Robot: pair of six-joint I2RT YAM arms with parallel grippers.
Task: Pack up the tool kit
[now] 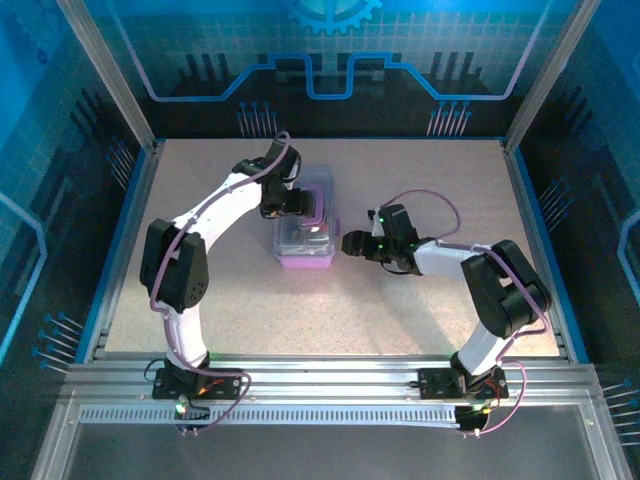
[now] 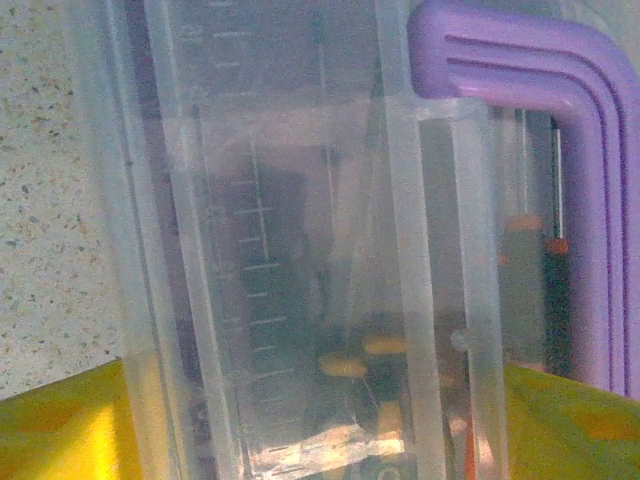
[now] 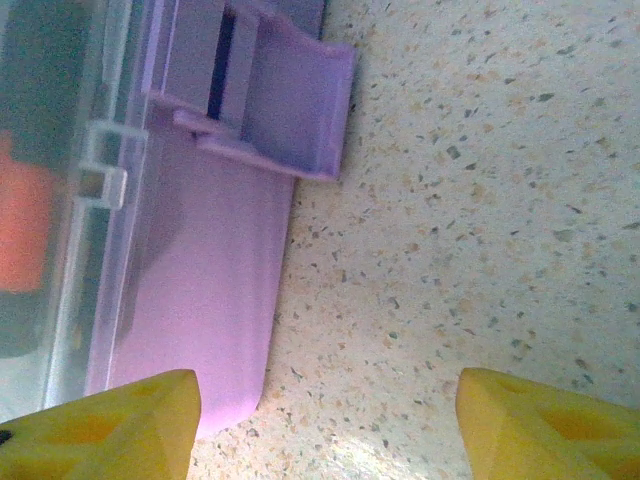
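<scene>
Top external: the purple tool kit case (image 1: 305,240) sits mid-surface (image 1: 420,310). The left end effector (image 1: 292,205) covers its far-left part, and the right end effector (image 1: 352,244) is just right of it.

Left wrist: yellow fingers (image 2: 60,430) flank the clear lid (image 2: 300,200), with screwdrivers (image 2: 555,270) dim beneath and the purple handle (image 2: 590,200) to the right. I cannot tell whether they are pinching it.

Right wrist: the fingers (image 3: 540,420) are spread over bare surface beside the case's latch (image 3: 290,100).

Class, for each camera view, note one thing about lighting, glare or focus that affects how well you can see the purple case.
Top external: strong blue cast over the backdrop, the case small. Left wrist: clear lid hazy, contents blurred behind it. Right wrist: purple latch soft, speckled table sharper, yellow fingertips blurred.
</scene>
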